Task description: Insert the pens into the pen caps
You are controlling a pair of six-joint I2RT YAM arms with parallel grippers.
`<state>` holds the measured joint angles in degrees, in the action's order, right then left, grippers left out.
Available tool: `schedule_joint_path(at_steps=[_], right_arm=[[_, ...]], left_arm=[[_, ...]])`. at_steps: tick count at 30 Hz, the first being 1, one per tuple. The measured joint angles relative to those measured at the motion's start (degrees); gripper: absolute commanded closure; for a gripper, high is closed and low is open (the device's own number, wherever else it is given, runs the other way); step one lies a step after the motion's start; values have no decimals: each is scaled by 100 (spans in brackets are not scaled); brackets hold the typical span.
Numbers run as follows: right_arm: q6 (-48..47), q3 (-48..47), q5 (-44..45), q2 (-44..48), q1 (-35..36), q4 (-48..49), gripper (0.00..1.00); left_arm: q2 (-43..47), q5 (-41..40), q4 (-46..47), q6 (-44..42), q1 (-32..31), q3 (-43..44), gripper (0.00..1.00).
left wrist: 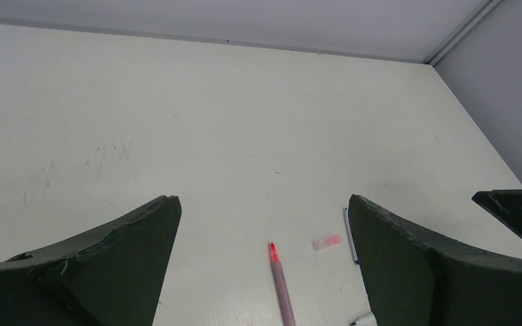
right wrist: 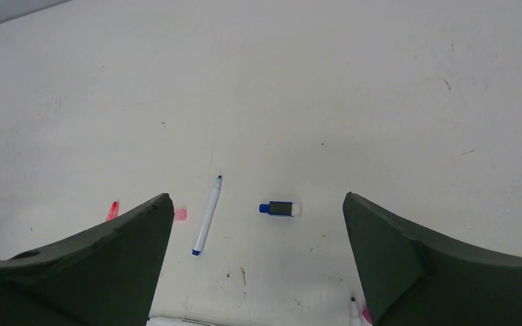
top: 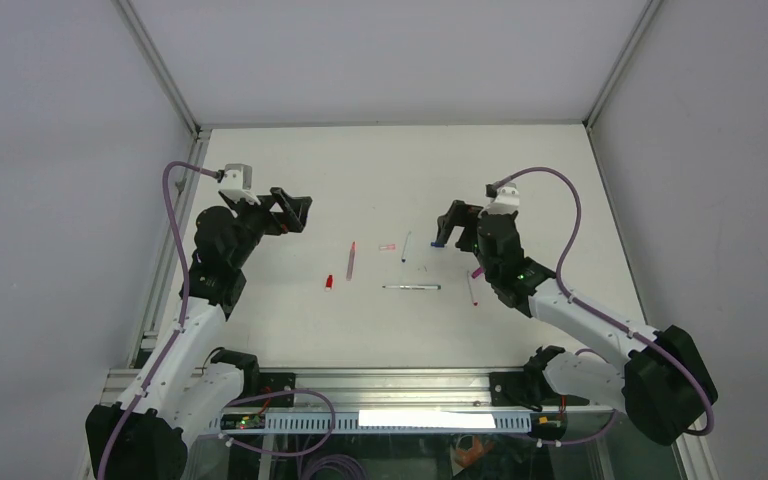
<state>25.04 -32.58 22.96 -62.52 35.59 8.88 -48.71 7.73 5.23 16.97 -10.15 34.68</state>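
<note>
Both grippers hover open and empty above the table. The left gripper (top: 295, 212) (left wrist: 264, 204) is left of and beyond the pale red-pink pen (top: 350, 260) (left wrist: 283, 288). A red cap (top: 329, 282) lies beside that pen. The pale pink cap (top: 388, 247) (left wrist: 326, 242) (right wrist: 181, 214) lies next to the white pen (top: 405, 246) (right wrist: 206, 215). The right gripper (top: 450, 225) (right wrist: 257, 198) is over the blue cap (top: 438, 243) (right wrist: 280, 209). A grey-black pen (top: 411, 287) lies crosswise nearer the bases. The magenta cap (top: 472, 290) (right wrist: 355, 311) is partly under the right arm.
The white table (top: 520, 180) is walled by grey panels on the left, back and right, with metal frame posts (top: 165, 70) at the corners. Purple cables (top: 570, 215) loop off both arms. A metal rail (top: 380, 380) runs along the near edge.
</note>
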Motion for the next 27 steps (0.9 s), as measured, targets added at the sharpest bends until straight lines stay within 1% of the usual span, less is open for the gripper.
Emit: schedule_joint_path(at_steps=[6, 12, 13, 14, 15, 16, 17, 19, 20, 21, 22, 23, 24, 25, 27], right_arm=[[-26, 28, 9, 195, 2, 103, 1], [-179, 74, -175, 304, 0, 203, 1], [-188, 74, -192, 304, 0, 203, 4], [-208, 74, -247, 297, 0, 201, 18], [-225, 74, -275, 289, 0, 195, 91], [-245, 74, -323, 269, 0, 162, 100], [-280, 74, -345, 262, 0, 149, 100], [-348, 74, -461, 227, 0, 46, 100], [-356, 74, -509, 208, 2, 4, 83], [-356, 74, -542, 190, 0, -20, 47], [-365, 74, -562, 175, 0, -24, 22], [-358, 74, -595, 157, 2, -22, 6], [-369, 74, -629, 140, 0, -24, 1], [-398, 72, -695, 105, 0, -26, 1], [-466, 37, -901, -11, 0, -103, 1]], left_arm=[[0, 0, -22, 0, 0, 0, 1], [0, -2, -81, 0, 0, 0, 1], [0, -2, -96, 0, 0, 0, 1], [2, -2, -120, -2, 0, 0, 7], [4, -7, -138, -2, 0, 0, 55], [13, -15, -160, -7, 0, 0, 81], [20, -17, -168, 13, 0, 0, 100], [44, -24, -216, 0, 0, 0, 100], [50, -37, -234, -17, 0, 0, 99], [55, -48, -251, -11, 0, 0, 77], [57, -74, -273, -11, 0, 0, 50], [57, -94, -286, -31, 0, 0, 26], [59, -133, -308, -39, 0, 0, 4], [63, -153, -332, -33, 0, 0, 1], [70, -188, -389, -11, 0, 0, 1]])
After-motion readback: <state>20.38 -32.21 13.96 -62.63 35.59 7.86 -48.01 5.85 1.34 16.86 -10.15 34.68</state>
